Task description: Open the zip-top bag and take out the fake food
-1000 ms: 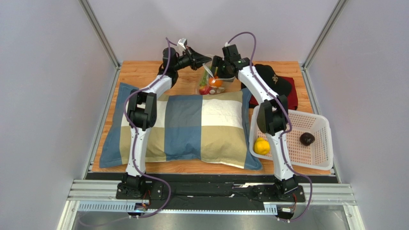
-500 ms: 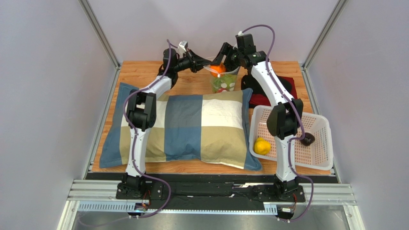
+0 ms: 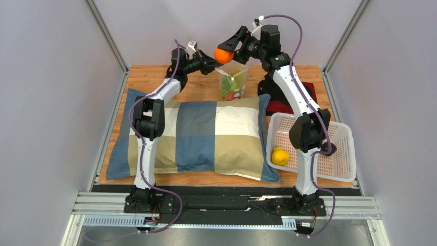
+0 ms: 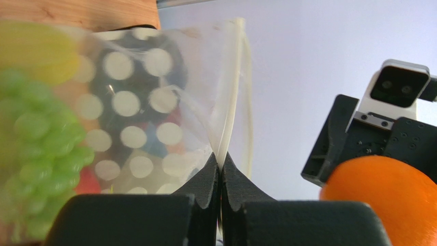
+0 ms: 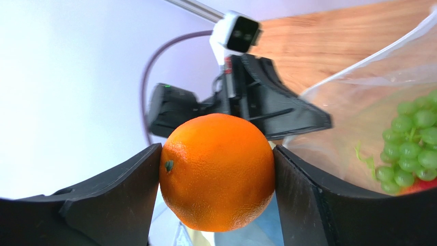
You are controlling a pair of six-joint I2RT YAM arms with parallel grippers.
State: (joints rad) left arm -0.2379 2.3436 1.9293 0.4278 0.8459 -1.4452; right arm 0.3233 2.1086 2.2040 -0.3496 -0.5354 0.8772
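The clear zip-top bag [image 3: 233,81] with white dots hangs open above the far edge of the table. My left gripper [image 3: 211,62] is shut on the bag's rim [image 4: 225,128] and holds it up. Green grapes [image 4: 36,128] and red pieces sit inside the bag. My right gripper [image 3: 225,51] is shut on the orange [image 5: 218,171] and holds it in the air above and left of the bag's mouth. A yellow lemon [image 3: 279,156] and a dark purple-brown fruit [image 3: 329,148] lie in the white basket.
A large checked pillow [image 3: 197,138] fills the middle of the wooden table. The white perforated basket [image 3: 344,169] stands at the right. A black cap [image 3: 300,87] lies on a red cloth at the back right.
My right gripper has lifted the orange out of the bag and up to the left. The bag still hangs from my left gripper.
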